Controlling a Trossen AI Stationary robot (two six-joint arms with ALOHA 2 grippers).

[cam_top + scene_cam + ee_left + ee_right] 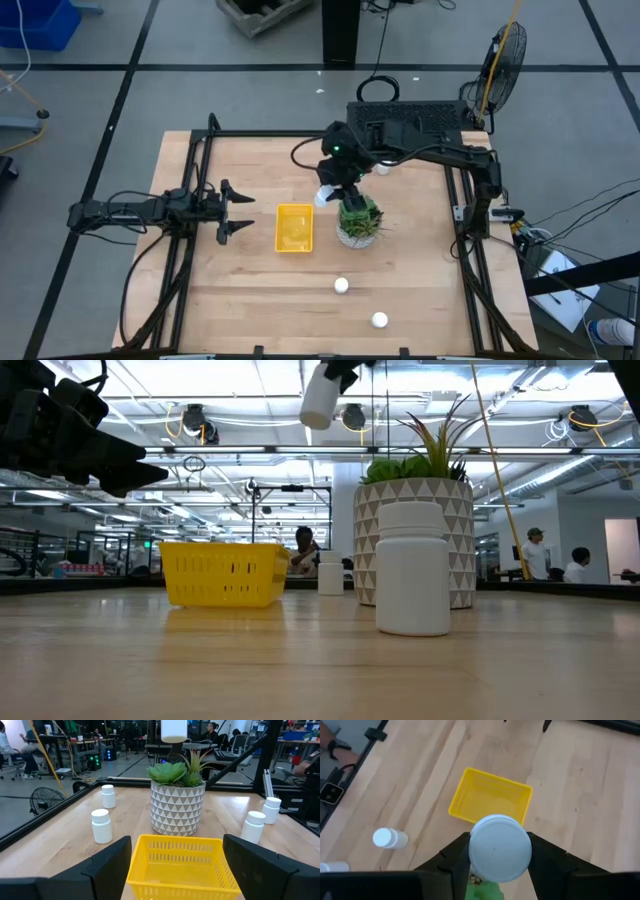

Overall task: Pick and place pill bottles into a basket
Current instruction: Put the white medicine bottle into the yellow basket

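The yellow basket (294, 228) sits at mid-table, left of the potted plant (358, 222). My right gripper (330, 185) is shut on a white pill bottle (322, 398), high above the table, over the gap between the plant and the basket's far end. In the right wrist view the bottle (500, 847) shows below the basket (490, 802), overlapping its lower edge. Two pill bottles (342, 286) (379, 320) stand on their bases near the front edge, and two more (254, 826) (272, 810) stand beyond the plant. My left gripper (235, 210) is open and empty, left of the basket. My right gripper pinches the bottle's round sides (470, 851) between its two fingers (546, 857), coming from above and pointing down. The bottle is lifted clear, slightly tilted, and hangs below the fingers with its lower end (315, 420) free in the air.
The plant's triangle-patterned pot (415, 540) stands close to the basket's right side, its leaves rising beneath the held bottle. Dark frame rails (190, 250) run along the table's left and right sides. People sit in the room behind (580, 565).
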